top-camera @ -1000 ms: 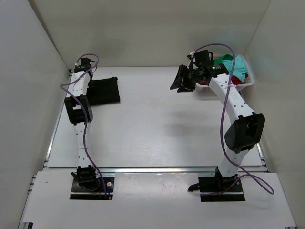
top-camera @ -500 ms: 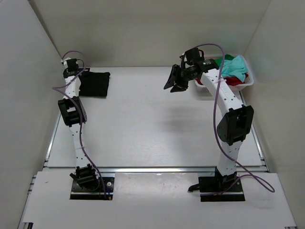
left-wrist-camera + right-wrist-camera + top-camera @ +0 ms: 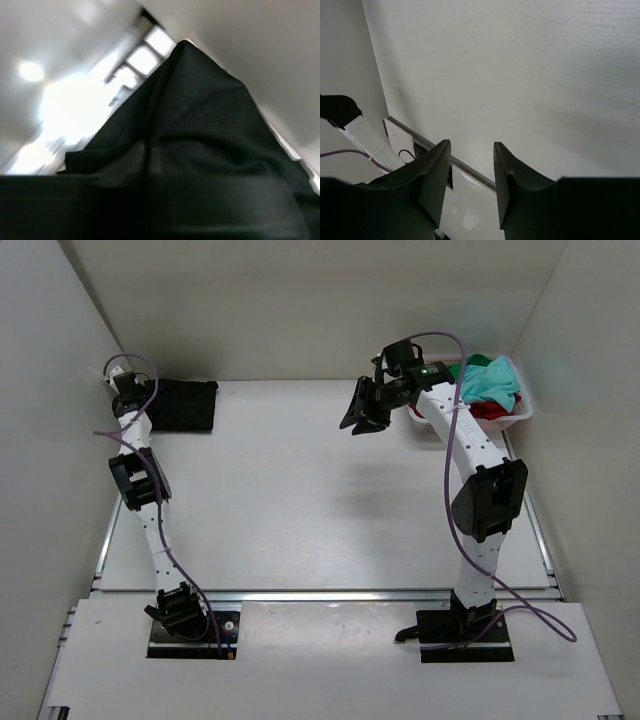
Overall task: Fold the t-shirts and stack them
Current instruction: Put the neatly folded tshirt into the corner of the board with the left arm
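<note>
A folded black t-shirt (image 3: pixel 185 405) lies at the table's far left corner. My left gripper (image 3: pixel 146 400) is at its left edge and shut on the black cloth (image 3: pixel 210 115), which fills the left wrist view around the left gripper (image 3: pixel 148 156). My right gripper (image 3: pixel 360 410) hangs above the far middle of the table, left of the basket. In the right wrist view the right gripper (image 3: pixel 471 150) stands open with nothing between its fingers. A teal t-shirt (image 3: pixel 490 385), a green one (image 3: pixel 476 362) and a red one (image 3: pixel 492 411) are heaped in the basket.
The pink-white lattice basket (image 3: pixel 520 416) stands at the far right corner against the side wall. White walls close the table on the left, back and right. A metal rail (image 3: pixel 470 172) runs along the table's near edge.
The left gripper has drawn the black t-shirt left and back toward the far left corner. The right gripper has moved a little left, away from the basket, and its jaws have narrowed slightly.
</note>
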`<state>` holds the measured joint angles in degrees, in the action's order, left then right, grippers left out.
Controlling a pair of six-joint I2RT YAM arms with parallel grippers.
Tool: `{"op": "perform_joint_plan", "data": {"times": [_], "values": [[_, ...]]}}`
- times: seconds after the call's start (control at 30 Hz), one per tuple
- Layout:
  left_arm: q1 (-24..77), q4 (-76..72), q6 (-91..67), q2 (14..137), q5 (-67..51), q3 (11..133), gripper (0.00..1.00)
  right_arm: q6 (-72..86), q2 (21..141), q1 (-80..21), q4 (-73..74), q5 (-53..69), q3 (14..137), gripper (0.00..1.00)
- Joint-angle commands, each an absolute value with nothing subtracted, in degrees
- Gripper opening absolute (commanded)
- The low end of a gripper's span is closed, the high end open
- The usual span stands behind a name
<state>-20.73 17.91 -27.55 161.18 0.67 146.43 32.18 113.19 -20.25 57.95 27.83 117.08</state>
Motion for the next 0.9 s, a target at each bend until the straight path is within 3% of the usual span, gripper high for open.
{"op": "perform_joint_plan", "data": {"times": [0.0, 0.2, 0.27, 0.3, 0.47, 0.6, 0.8, 0.87], "values": [[-20.0, 13.5, -30.0, 161.8, -6.1, 148.9, 0.3, 31.7, 112.2, -20.7, 57.7, 29.2, 116.9, 0.37], [-17.3, 20.0, -28.3, 157.9, -8.0, 150.4, 0.86, 32.7, 109.6, -21.4, 54.2, 30.1, 112.8, 0.36], [-16.5, 22.2, -28.8, 154.8, -6.3, 150.7, 0.88, 33.0, 108.6, -21.9, 53.1, 30.6, 111.3, 0.36], [-16.2, 23.7, -28.6, 154.3, -4.5, 150.9, 0.99, 33.0, 108.0, -22.3, 52.9, 30.7, 111.4, 0.36], [-15.4, 29.6, -28.6, 143.5, -3.3, 147.6, 0.98, 33.0, 103.5, -21.5, 51.0, 30.4, 107.5, 0.36], [-12.8, 34.1, -25.4, 129.3, -0.1, 132.6, 0.98, 31.6, 97.5, -19.3, 49.2, 30.4, 100.0, 0.39], [-10.2, 26.9, -23.9, 98.2, 6.9, 84.7, 0.99, 28.3, 88.3, -15.7, 48.6, 30.7, 91.5, 0.69], [-10.3, 26.8, -24.3, 86.5, 5.8, 75.5, 0.98, 27.9, 85.4, -15.7, 47.4, 30.1, 87.5, 0.72]]}}
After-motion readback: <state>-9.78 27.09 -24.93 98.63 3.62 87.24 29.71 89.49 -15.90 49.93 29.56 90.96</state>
